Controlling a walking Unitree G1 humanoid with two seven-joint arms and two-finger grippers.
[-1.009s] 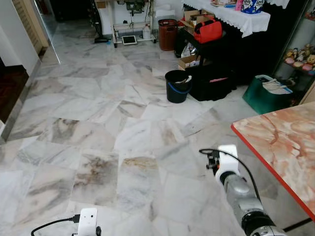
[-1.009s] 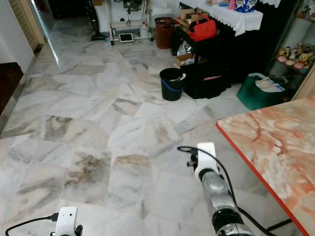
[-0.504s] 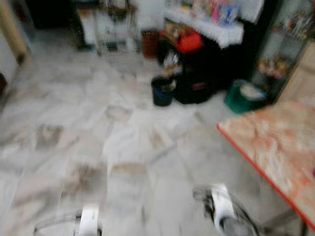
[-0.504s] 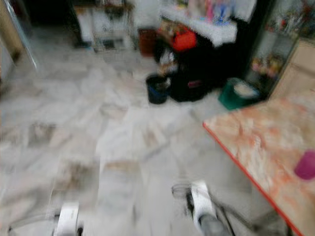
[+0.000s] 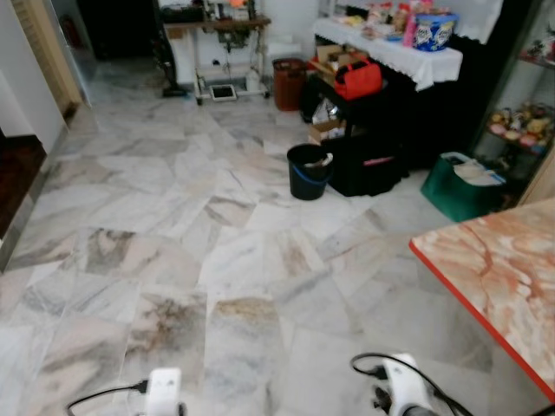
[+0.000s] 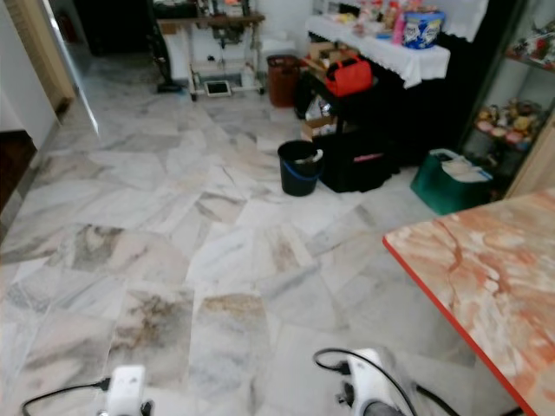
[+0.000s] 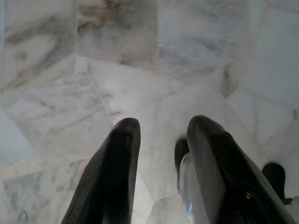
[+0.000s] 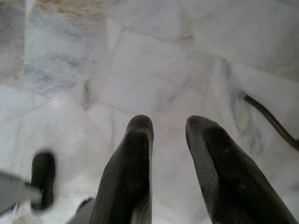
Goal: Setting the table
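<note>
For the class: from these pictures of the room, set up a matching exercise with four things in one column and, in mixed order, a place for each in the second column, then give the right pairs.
Things:
1. black bucket
2. red bag
3. green bag
4. marble-patterned table

Places:
A. on the dark shelf below the white tablecloth
B. at the right edge of the view, nearest the robot, red-edged
C. on the floor beside the black case
D. on the floor in front of the shelf of figurines

Right pairs: 1-C, 2-A, 3-D, 4-B
</note>
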